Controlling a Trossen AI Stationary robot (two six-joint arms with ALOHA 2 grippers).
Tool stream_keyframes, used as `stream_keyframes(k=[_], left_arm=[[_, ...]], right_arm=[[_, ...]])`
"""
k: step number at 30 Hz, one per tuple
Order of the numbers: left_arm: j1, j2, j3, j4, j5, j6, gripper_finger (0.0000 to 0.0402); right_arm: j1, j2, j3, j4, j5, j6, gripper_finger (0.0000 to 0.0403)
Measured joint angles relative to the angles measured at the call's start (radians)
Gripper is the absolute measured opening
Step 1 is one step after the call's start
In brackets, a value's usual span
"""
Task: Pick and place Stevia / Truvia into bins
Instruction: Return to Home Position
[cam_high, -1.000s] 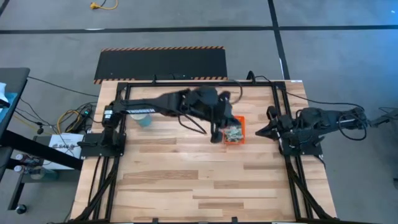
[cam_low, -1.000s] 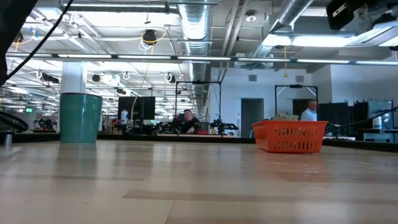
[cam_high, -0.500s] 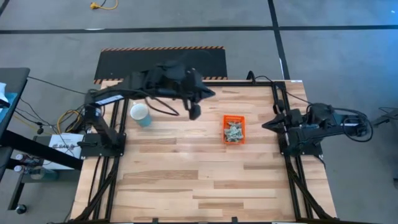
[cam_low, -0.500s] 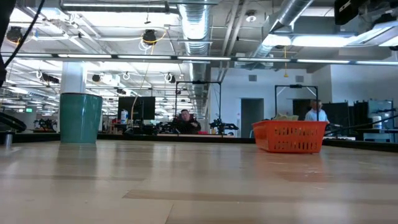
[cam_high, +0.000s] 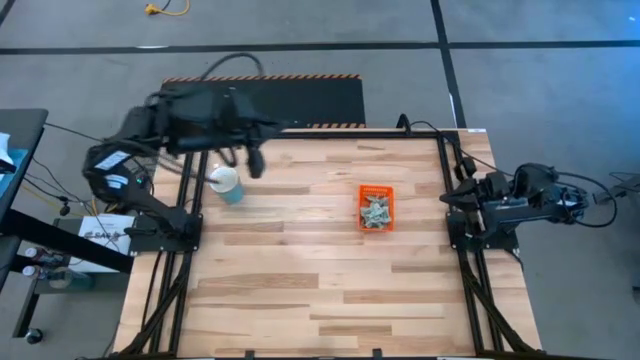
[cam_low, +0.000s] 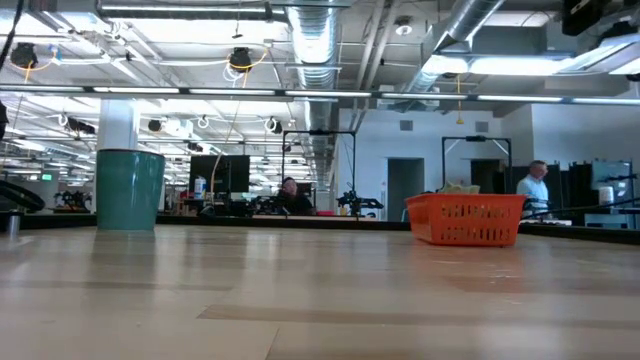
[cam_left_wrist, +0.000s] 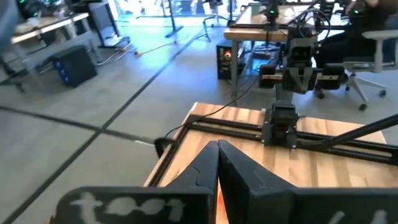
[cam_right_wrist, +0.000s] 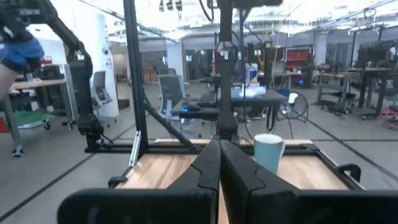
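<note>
The orange bin (cam_high: 376, 207) stands right of the table's middle, and in the low view (cam_low: 466, 220) it rests flat on the wood. Pale Stevia / Truvia packets (cam_high: 375, 213) lie piled inside it, their tops just above the rim (cam_low: 458, 188). My left gripper (cam_high: 256, 164) hangs shut and empty high over the table's far left part, beside the cup; its fingertips meet in the left wrist view (cam_left_wrist: 217, 147). My right gripper (cam_high: 446, 199) is shut and empty at the table's right edge, pointing about level across the table (cam_right_wrist: 219, 147).
A white and light-blue cup (cam_high: 226, 183) stands upright at the far left of the table (cam_low: 130, 190), also in the right wrist view (cam_right_wrist: 268, 151). Black frame rails (cam_high: 452, 160) run along both sides. Bare wood (cam_high: 300, 270) lies toward the near edge.
My left gripper, shut throughout, has pulled away from above the bin, rising and swinging toward the table's far left corner, and has tipped up toward level. My right gripper has drawn back a little toward the right edge. Bin and packets have stayed put.
</note>
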Motion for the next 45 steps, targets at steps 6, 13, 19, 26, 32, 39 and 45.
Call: stream_keyframes(k=[6, 13, 19, 26, 32, 39, 45], left_arm=[[-0.086, -0.084, 0.0, -0.14, -0.2, -0.083, 0.0], [-0.23, -0.165, 0.0, -0.339, -0.465, -0.215, 0.0], [-0.375, -0.246, -0.053, -0.461, -0.62, -0.366, 0.0], [-0.543, -0.469, -0.458, -0.127, -0.691, -0.292, 0.0], [-0.549, -0.705, -0.931, 0.694, -0.202, 0.139, 0.0], [-0.449, -0.852, -1.255, 1.068, 0.017, 0.308, 0.0], [-0.294, -0.956, -1.345, 1.049, 0.18, 0.189, 0.0]], right_arm=[[0.0, -0.009, 0.0, -0.062, 0.0, 0.012, 0.0], [0.0, -0.006, -0.001, -0.078, 0.001, 0.027, 0.0], [0.0, -0.006, -0.001, -0.078, 0.001, 0.03, 0.0], [0.0, -0.006, -0.01, -0.077, 0.002, 0.03, 0.0], [0.0, -0.006, -0.02, -0.064, 0.005, 0.028, 0.0], [0.0, -0.006, -0.02, 0.041, 0.004, 0.018, 0.0], [0.0, -0.016, 0.016, 0.084, -0.003, -0.008, 0.0]])
